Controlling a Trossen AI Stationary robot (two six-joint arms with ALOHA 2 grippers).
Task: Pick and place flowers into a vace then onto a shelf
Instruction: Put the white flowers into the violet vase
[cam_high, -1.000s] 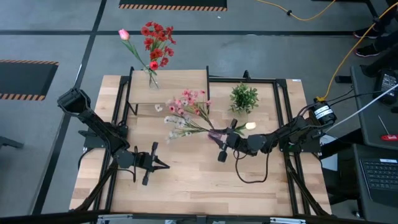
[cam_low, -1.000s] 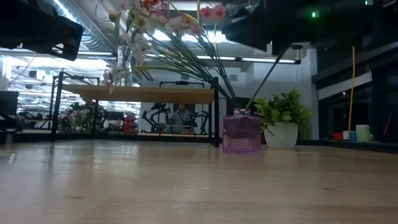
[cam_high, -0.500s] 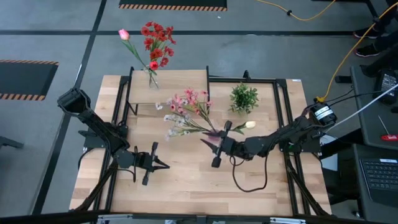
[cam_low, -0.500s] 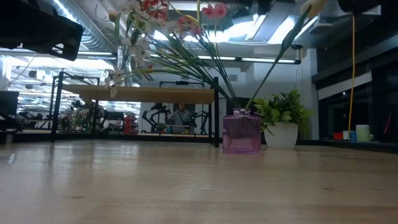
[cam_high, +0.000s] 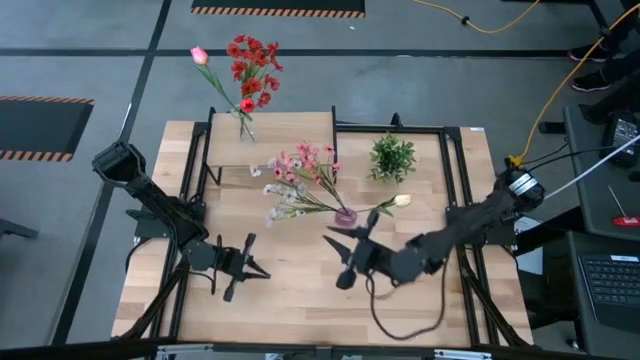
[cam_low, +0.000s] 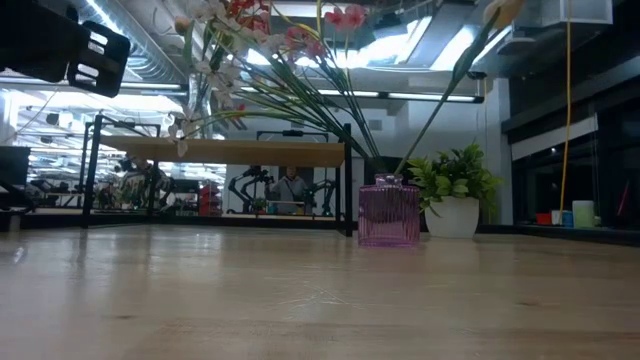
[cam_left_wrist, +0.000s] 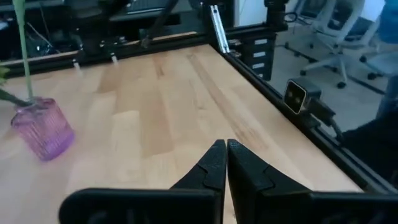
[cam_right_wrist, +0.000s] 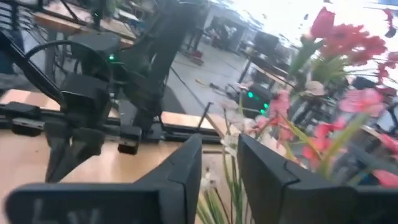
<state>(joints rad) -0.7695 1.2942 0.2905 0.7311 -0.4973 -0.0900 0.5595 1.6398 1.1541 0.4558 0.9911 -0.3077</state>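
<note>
A purple ribbed vase (cam_high: 345, 215) (cam_low: 388, 212) (cam_left_wrist: 42, 127) stands on the table and holds the flowers: pink blossoms (cam_high: 303, 163), pale sprigs (cam_high: 283, 206) and a cream tulip (cam_high: 402, 200), their stems stuck in its mouth. On the shelf (cam_high: 285, 140) (cam_low: 230, 151) a clear vase (cam_high: 246, 130) holds red blossoms (cam_high: 252, 68) and a pink tulip (cam_high: 199, 55). My right gripper (cam_high: 340, 258) (cam_right_wrist: 221, 168) hovers open on the near side of the purple vase, touching nothing. My left gripper (cam_high: 252, 268) (cam_left_wrist: 225, 165) is shut and empty at the near left.
A bushy green potted plant (cam_high: 392, 157) (cam_low: 455, 195) stands to the right of the shelf, behind the purple vase. Black frame rails (cam_high: 455, 180) run along the table's sides. Bare wood (cam_high: 300, 300) lies between the two grippers and the near edge.
My right gripper has drawn back from beside the purple vase toward the table's near edge and a little left, rising as it went. The vase and its flowers have stayed put. My left gripper has turned slightly in place.
</note>
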